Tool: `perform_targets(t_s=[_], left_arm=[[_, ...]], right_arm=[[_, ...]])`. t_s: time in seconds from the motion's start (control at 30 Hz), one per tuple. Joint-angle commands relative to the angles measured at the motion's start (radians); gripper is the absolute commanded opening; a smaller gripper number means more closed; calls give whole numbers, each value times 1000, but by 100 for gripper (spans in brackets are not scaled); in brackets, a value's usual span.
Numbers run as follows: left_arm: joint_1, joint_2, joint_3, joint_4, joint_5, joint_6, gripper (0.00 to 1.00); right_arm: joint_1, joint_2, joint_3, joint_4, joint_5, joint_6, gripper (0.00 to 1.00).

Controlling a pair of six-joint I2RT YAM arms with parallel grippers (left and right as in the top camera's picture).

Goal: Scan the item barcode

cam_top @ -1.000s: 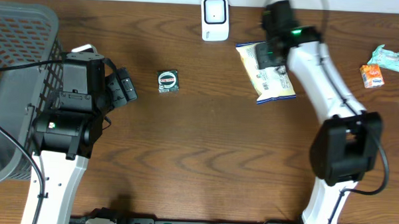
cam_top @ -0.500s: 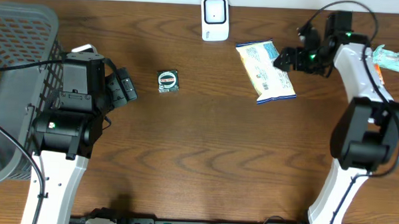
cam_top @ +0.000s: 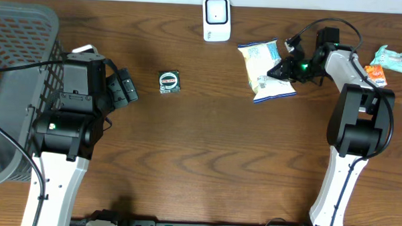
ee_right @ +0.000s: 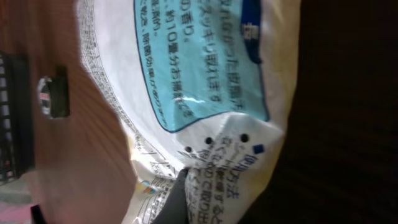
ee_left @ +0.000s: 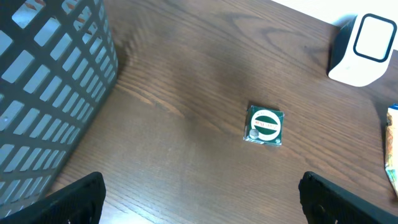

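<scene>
The two white arms are rising from the bottom edge of the overhead view, one at lower left and one at lower right, over a dark wooden table [cam_top: 206, 160]. The left arm is reaching well past the middle of the frame. Its left fingers [ee_left: 73, 200] are standing wide apart and gripping nothing, showing as two dark tips in the bottom corners of the left wrist view with bare wood between them. Just to their left, a grey mesh basket [cam_top: 16, 26] is filling the upper left of the overhead view. To their right, a small green packet [cam_top: 169, 82] is lying flat on the wood, apart from everything else.

The right arm is stretching up the right side of the frame and bending left toward the bag of cleaning wipes. The bag is lying at upper centre-right, crumpled, with its long side running up and down the frame. The right fingers [ee_right: 176, 200] are pressed together on its right edge. In the right wrist view the bag's white and blue printed film is filling most of the frame, creasing around one dark fingertip at the bottom.

Farther up, at top centre, a white scanner [cam_top: 216, 18] is standing near the bag's upper left corner but not touching it. At the upper right edge, an orange packet [cam_top: 374, 76] and a pale wrapper [cam_top: 392, 59] are lying close together.
</scene>
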Motion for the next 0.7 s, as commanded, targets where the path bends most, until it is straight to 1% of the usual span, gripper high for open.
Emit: perform_targets(t_s=[0.0, 0.07, 0.13, 0.3, 0.33, 0.37, 0.5, 0.67], left_arm=[[4, -5, 2, 0, -6, 13, 98], [4, -5, 2, 0, -6, 13, 98], [4, -5, 2, 0, -6, 13, 98], [4, -5, 2, 0, -6, 13, 97], [4, -5, 2, 0, -6, 13, 98], [4, -5, 2, 0, -6, 13, 98], [4, -5, 2, 0, -6, 14, 97], [4, -5, 2, 0, -6, 13, 98]], right_arm=[[5, -3, 2, -2, -14, -8, 1], [5, -45, 2, -2, -3, -8, 1], [13, -95, 2, -7, 58, -8, 1], [91, -256, 2, -51, 438, -8, 1], [149, -307, 2, -70, 595, -8, 1], [182, -326, 2, -80, 670, -8, 1], [315, -344, 1, -127, 970, -8, 1], [474, -298, -2, -176, 1206, 16, 1]])
